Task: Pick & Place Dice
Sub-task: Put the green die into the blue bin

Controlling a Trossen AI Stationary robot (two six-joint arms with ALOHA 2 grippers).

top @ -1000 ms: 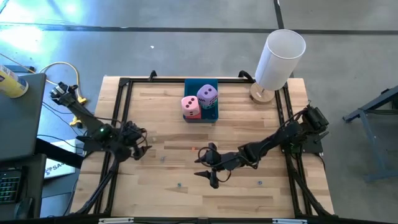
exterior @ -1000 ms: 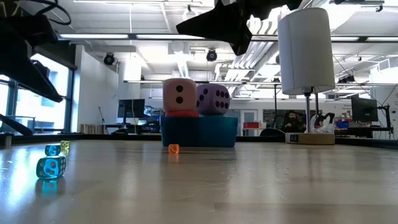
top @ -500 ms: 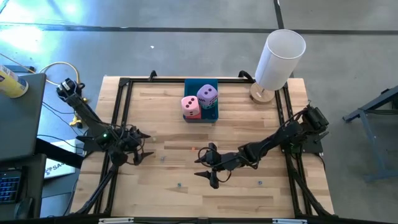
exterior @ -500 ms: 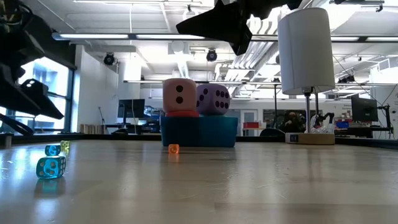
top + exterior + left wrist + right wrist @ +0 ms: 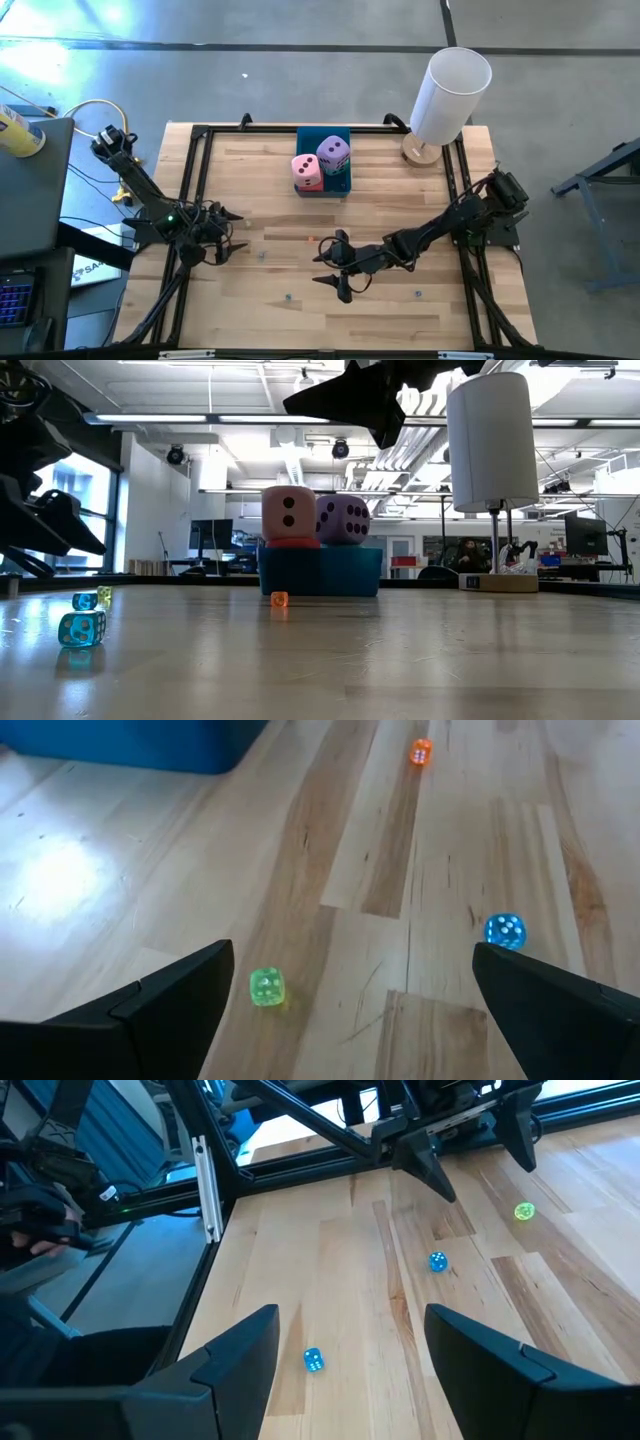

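Observation:
The blue tray (image 5: 324,186) stands at the table's far middle. A pink die (image 5: 307,172) and a lilac die (image 5: 335,153) sit in it, side by side; in the low view a red edge (image 5: 291,543) shows under the pink die (image 5: 290,513). My left gripper (image 5: 231,232) hovers open and low near the table's left edge, with nothing between its fingers (image 5: 180,990). My right gripper (image 5: 337,266) hangs open over the table's middle, well above the wood, and is empty too (image 5: 350,1350).
Small clear dice lie loose on the wood: a green one (image 5: 266,987), a blue one (image 5: 505,930) and an orange one (image 5: 421,752) ahead of the left gripper, another blue one (image 5: 313,1360) under the right. A white cylinder lamp (image 5: 450,95) stands at the far right corner.
My left gripper has sunk toward the table near the left edge and rolled a little, staying open. The right arm and the dice in the tray have kept still.

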